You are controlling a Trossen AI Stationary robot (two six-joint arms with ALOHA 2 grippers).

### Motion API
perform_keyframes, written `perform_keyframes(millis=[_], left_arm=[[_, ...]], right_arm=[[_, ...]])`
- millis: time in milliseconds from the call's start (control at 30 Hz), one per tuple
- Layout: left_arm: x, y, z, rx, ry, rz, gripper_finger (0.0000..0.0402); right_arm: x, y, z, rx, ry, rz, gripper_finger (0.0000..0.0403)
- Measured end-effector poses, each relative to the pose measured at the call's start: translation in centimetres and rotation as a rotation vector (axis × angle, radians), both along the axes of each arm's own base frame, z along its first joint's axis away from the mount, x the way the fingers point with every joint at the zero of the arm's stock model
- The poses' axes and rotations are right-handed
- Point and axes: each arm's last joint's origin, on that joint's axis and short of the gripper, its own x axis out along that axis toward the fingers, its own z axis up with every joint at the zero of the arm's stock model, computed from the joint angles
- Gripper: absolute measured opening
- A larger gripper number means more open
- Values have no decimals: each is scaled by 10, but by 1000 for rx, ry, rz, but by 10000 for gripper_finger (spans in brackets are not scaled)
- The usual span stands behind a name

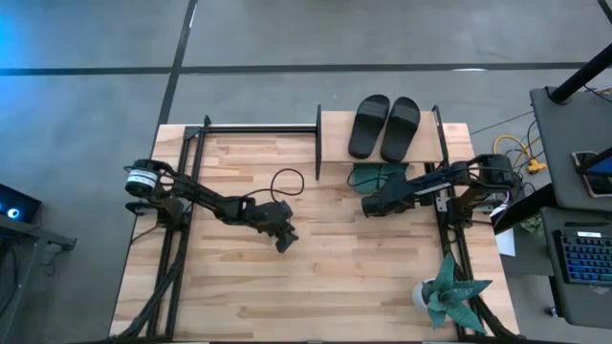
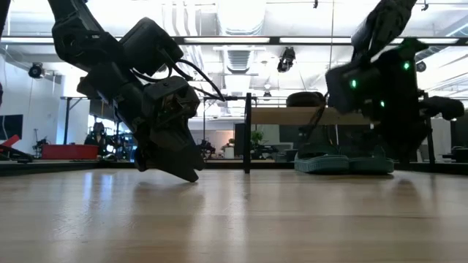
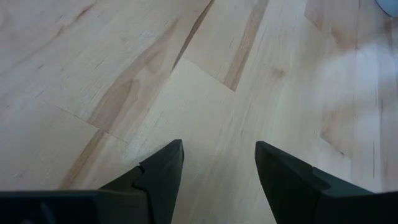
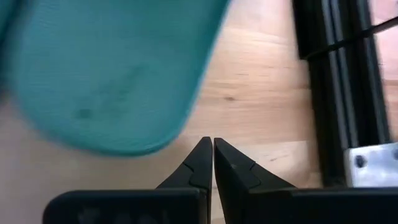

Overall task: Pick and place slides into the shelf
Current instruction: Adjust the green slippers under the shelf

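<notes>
The black slides (image 1: 383,126) lie side by side on the shelf's (image 1: 335,134) top board. The teal slides (image 1: 377,175) sit under that board on the lower level, so the placing looks finished or nearly so. The right claw (image 1: 369,207) is closed tight and empty, just in front of the shelf by a teal heel. The left claw (image 1: 285,241) is partly open, holding nothing, tips at the bare tabletop (image 1: 335,277) well away from the shelf. A teal plant (image 1: 448,291) stands further from the shelf, and nothing blocks the arms.
</notes>
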Motion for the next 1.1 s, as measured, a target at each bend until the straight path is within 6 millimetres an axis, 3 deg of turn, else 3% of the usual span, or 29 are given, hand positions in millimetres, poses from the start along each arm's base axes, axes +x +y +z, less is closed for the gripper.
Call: perform_keyframes(millis=[200,333,567,800,1100], left_arm=[[0,0,0,2,0,-2,191],[0,0,0,3,-1,-2,191],[0,0,0,3,-1,-2,191],[0,0,0,3,0,-1,191],[0,0,0,2,1,-1,191]], right_arm=[[-4,-4,25,-126,-175,-67,9],[-6,-14,30,-137,-198,-76,9],[10,-23,15,-78,-223,-4,9],[14,-24,-7,-63,-116,16,9],[12,-24,-9,-68,-71,78,9]])
